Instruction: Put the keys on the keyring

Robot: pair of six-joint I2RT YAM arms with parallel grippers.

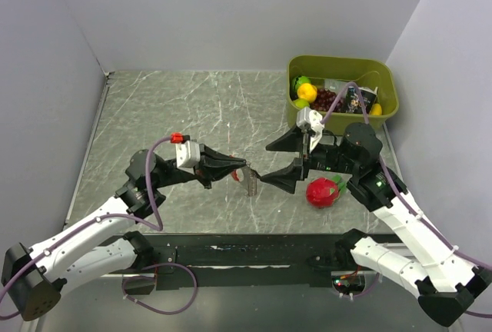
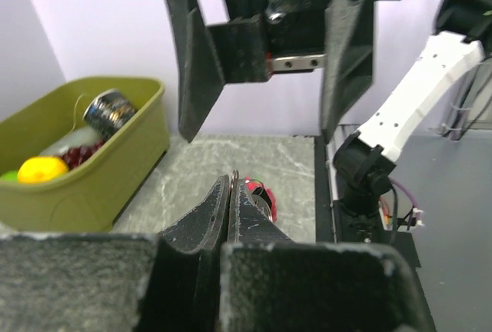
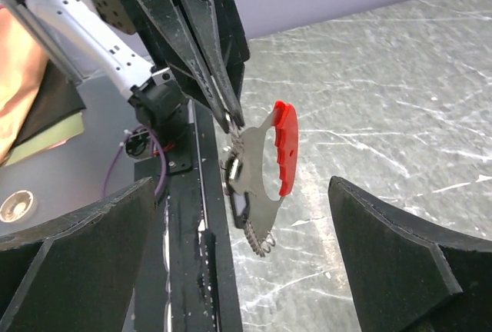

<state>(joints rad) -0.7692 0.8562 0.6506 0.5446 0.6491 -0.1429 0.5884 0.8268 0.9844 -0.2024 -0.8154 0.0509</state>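
The keys (image 3: 265, 167), a curved red piece on a jagged silvery strip, dangle above the table from my left gripper's (image 3: 228, 121) tips. That left gripper (image 2: 234, 180) is shut, and the thin metal edge of the keyring (image 2: 234, 172) pokes out between its fingertips. Seen from above, the bunch (image 1: 250, 182) hangs just under the left gripper (image 1: 244, 169). My right gripper (image 1: 264, 164) faces it from the right, jaws wide open and holding nothing. In its wrist view the right gripper (image 3: 242, 186) has one finger on each side of the bunch, touching nothing.
A round red fruit with green leaves (image 1: 323, 191) lies on the table under the right arm. An olive-green bin (image 1: 382, 74) with toy food and a can stands at the back right. Grey walls close the table on three sides.
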